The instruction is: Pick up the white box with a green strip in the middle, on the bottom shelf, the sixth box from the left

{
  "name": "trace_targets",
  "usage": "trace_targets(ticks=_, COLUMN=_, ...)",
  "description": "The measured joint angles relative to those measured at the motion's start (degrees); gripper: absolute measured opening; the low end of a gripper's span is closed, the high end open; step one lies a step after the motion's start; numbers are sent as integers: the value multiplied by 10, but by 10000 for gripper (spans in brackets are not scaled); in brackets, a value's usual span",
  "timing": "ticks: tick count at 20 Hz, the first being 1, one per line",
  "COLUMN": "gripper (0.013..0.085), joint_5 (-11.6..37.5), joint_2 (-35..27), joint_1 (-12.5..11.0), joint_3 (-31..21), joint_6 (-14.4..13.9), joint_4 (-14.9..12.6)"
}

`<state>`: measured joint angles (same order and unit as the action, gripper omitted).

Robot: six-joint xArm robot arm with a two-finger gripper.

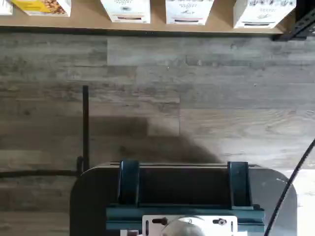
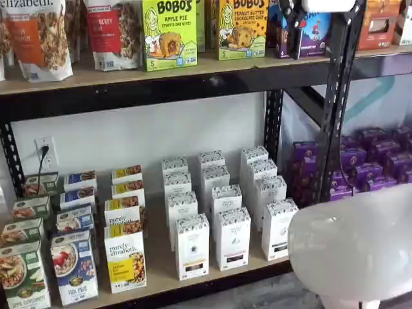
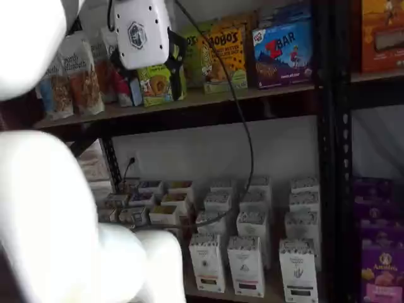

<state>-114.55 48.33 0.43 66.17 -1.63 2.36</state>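
Note:
The bottom shelf (image 2: 161, 275) is a pale tan board holding rows of boxes. The white box at the right end of its front row (image 2: 278, 228) stands upright and also shows in a shelf view (image 3: 297, 268) and the wrist view (image 1: 263, 12). Its strip is too small to tell the colour. My gripper (image 2: 297, 29) hangs high up at the level of the upper shelf, far above that box. Its white body (image 3: 142, 31) shows in front of the Bobo's boxes. The fingers show only as dark shapes, with a wide gap between them. Nothing is in them.
Two more white boxes (image 2: 192, 246) (image 2: 232, 238) stand left of the target, then coloured granola boxes (image 2: 125, 257). Purple boxes (image 2: 373, 167) fill the neighbouring bay past a black upright (image 2: 335, 129). The white arm (image 2: 351, 248) (image 3: 44, 202) blocks parts of both shelf views. A dark mount (image 1: 182, 196) hangs over the plank floor.

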Motion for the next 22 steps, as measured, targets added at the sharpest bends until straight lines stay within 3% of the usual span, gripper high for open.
trace_targets(ticks=3, gripper=850, joint_5=-15, joint_2=-9, joint_1=30, joint_3=8, joint_6=-14, joint_4=-33)
trace_targets(ticks=8, gripper=850, joint_5=-9, joint_2=-5, joint_1=26, joint_3=1, joint_6=-12, joint_4=-33)
trace_targets(ticks=14, gripper=850, joint_5=54, joint_2=22, joint_1=24, joint_3=-63, joint_6=-5, joint_4=-57)
trace_targets(ticks=19, gripper=850, joint_5=115, joint_2=42, joint_1=0, joint_3=-133, joint_6=17, joint_4=-66)
trace_targets(ticks=22, gripper=850, joint_5=158, joint_2=49, joint_1=-30, joint_3=-186, joint_6=40, joint_4=-50)
